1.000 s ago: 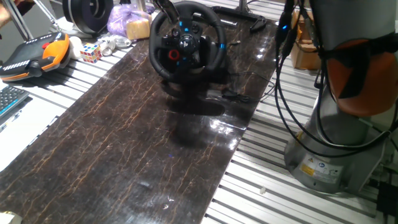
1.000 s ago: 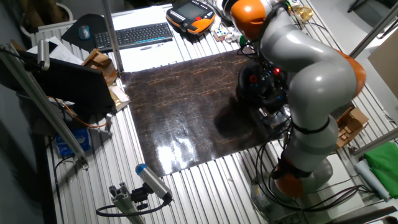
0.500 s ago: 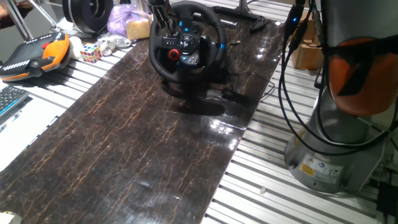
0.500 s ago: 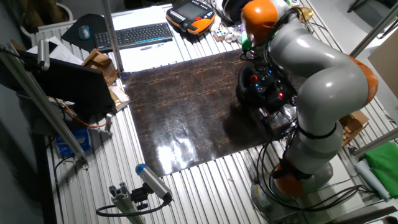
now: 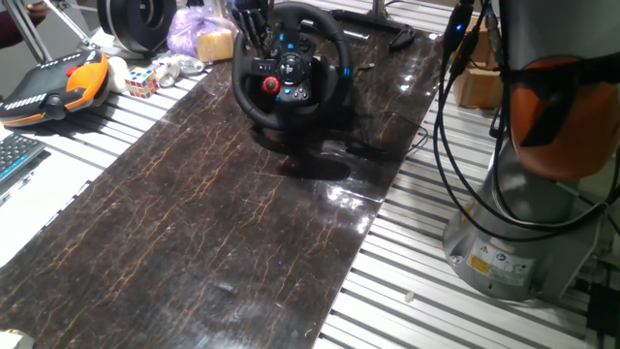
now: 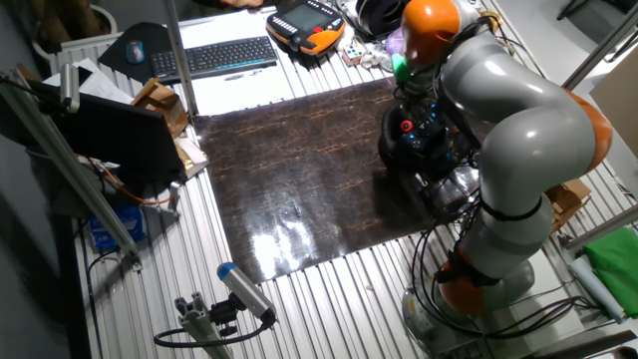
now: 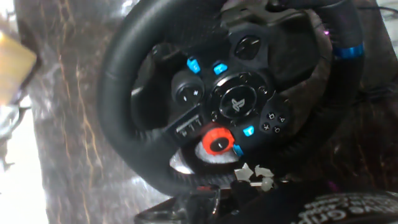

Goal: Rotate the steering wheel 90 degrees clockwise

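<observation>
The steering wheel (image 5: pixel 289 68) stands upright on its bulky base at the far end of the dark mat (image 5: pixel 223 223). Its red button is low left on the hub, and a blue stripe marks the right side of the rim. My gripper (image 5: pixel 252 27) hangs by the rim's upper left, its dark fingers close to or touching the rim; I cannot make out the gap. In the other fixed view the arm covers part of the steering wheel (image 6: pixel 409 140). The hand view shows the steering wheel (image 7: pixel 230 106) face-on, with no clear fingers.
Left of the wheel lie a black spool (image 5: pixel 136 19), a purple bag (image 5: pixel 194 27) and a colour cube (image 5: pixel 140 80). An orange teach pendant (image 5: pixel 58 82) and a keyboard (image 5: pixel 12 155) are at the left. Cables (image 5: pixel 441 145) and the robot base (image 5: pixel 523 242) stand at the right.
My gripper has come down from above the wheel's top to its upper left rim. In the other fixed view the arm's upper link has swung to the right. The wheel looks hardly changed.
</observation>
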Controlling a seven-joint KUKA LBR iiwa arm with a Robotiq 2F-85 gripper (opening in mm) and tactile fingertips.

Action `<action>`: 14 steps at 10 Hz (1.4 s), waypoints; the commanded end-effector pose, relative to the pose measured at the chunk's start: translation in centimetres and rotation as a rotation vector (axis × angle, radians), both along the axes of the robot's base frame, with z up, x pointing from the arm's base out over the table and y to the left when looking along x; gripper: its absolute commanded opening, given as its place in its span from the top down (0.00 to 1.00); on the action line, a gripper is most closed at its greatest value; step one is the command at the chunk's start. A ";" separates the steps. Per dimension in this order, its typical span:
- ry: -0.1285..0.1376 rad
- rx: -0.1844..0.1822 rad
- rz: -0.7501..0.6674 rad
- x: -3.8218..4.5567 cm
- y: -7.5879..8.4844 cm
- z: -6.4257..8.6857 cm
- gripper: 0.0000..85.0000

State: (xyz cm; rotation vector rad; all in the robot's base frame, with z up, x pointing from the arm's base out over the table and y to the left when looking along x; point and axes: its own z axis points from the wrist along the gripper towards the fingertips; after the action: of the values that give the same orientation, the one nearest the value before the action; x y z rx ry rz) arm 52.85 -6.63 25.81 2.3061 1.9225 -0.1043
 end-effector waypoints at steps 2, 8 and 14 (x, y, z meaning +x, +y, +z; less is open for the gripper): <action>0.008 0.008 0.525 -0.50 0.6 -0.4 0.99; 0.032 0.043 0.679 -1.02 1.4 -1.5 0.99; 0.034 0.099 0.706 -1.43 1.7 -1.6 0.99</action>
State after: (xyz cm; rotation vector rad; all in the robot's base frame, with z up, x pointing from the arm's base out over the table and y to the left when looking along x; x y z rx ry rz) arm 51.44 -4.99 24.20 1.8463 2.4671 0.0169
